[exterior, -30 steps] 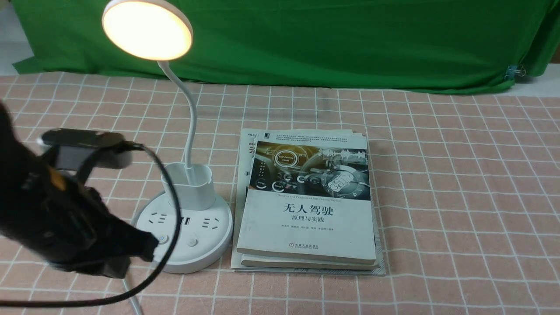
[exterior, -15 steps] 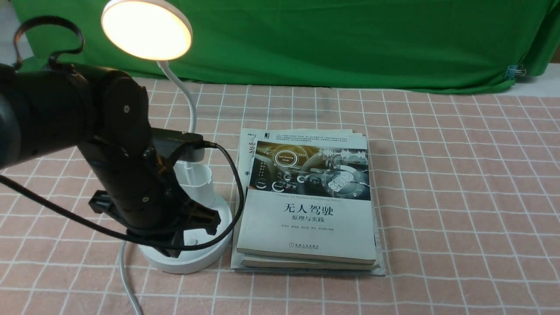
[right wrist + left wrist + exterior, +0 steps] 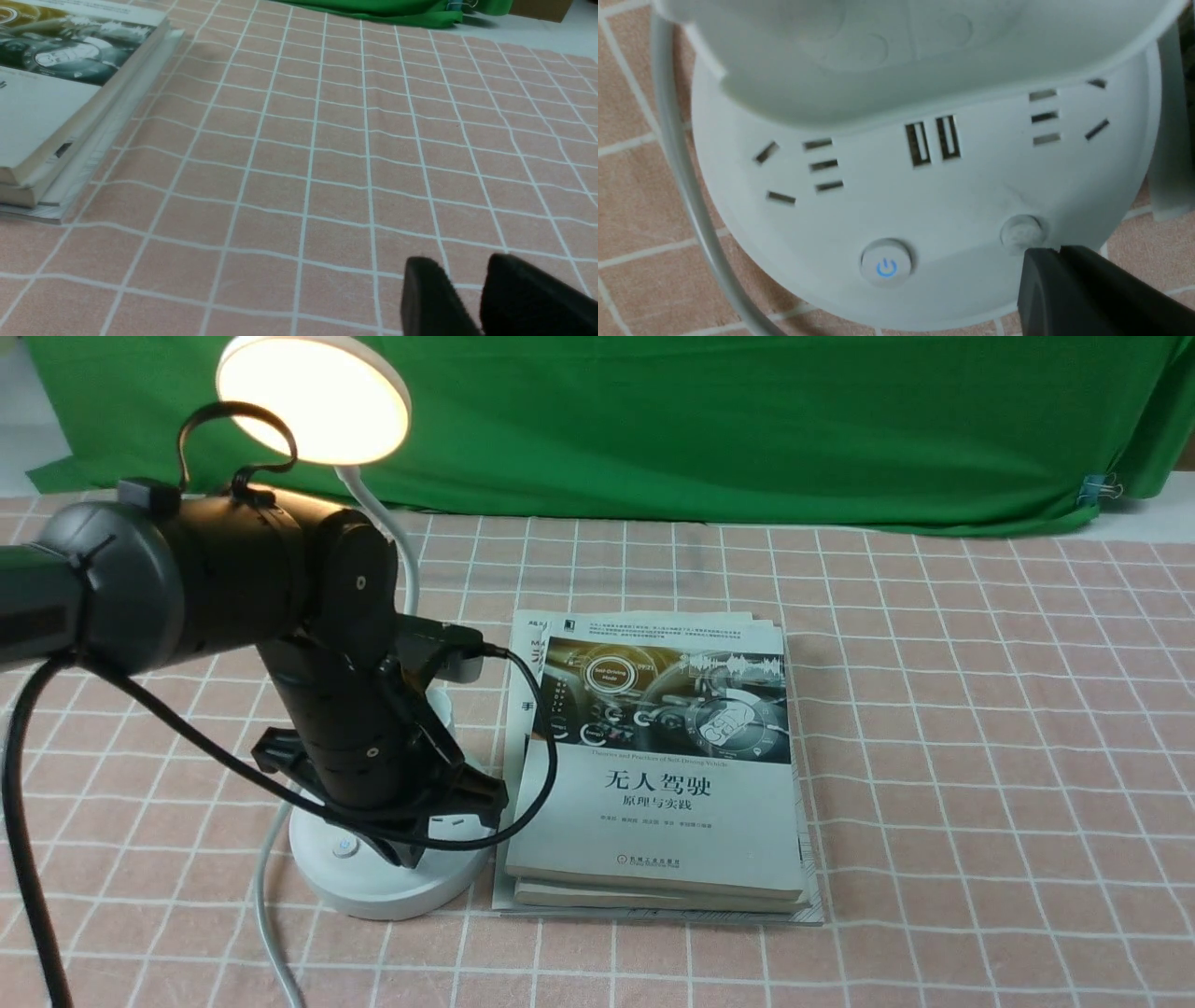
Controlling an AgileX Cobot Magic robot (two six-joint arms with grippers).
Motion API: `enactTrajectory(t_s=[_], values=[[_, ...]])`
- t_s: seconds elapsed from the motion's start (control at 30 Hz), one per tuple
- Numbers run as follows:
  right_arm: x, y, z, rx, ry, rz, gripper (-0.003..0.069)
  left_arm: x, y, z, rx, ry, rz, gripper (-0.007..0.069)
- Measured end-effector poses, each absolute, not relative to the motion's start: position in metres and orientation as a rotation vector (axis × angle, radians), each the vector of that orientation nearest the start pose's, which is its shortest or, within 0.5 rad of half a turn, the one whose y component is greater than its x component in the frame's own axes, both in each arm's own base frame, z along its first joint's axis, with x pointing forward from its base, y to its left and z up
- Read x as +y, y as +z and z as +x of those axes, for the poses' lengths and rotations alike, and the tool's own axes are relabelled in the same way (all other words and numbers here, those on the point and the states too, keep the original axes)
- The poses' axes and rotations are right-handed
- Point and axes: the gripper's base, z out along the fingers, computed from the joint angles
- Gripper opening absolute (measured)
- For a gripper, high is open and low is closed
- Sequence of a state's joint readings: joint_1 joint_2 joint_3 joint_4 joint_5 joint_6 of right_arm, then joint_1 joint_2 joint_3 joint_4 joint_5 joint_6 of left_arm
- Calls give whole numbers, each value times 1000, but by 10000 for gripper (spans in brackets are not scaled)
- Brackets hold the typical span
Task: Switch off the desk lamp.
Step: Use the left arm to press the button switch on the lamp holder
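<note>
Front view, left gripper (image 3: 407, 861) pointing down, arm bent

smooth plastic base (image 3: 392, 887) (matt), rumpled cloth (image 3: 709, 429)

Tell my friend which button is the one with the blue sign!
Find the glowing lamp, then its round white base. Two buttons sit there, in front of the socket holes. Yours has a blue power sign; the other shows no blue.

Glare whitens the lit lamp head (image 3: 327, 401) at upper left; the right wrist view's claw (image 3: 451, 280) is blurred.
</note>
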State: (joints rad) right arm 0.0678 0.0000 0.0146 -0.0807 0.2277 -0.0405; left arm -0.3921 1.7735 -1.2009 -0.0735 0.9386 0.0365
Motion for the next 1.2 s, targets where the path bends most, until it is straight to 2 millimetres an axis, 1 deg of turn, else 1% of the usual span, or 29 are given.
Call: enactTrajectory(t_s=[0.27, 0.4, 0.67, 1.03, 1.2], values=[[2, 188, 56, 1719, -54, -148, 241, -136, 202, 316, 2919, -133, 576, 6], [2, 188, 56, 1719, -54, -148, 241, -136, 195, 318, 2932, -119, 584, 6], [2, 188, 56, 1719, -54, -148, 241, -137, 195, 321, 2913, -110, 589, 6], [2, 188, 56, 1719, -54, -148, 241, -137, 195, 321, 2913, -109, 588, 6], [2, 188, 56, 1719, -54, -148, 241, -136, 189, 318, 2914, -110, 585, 6]])
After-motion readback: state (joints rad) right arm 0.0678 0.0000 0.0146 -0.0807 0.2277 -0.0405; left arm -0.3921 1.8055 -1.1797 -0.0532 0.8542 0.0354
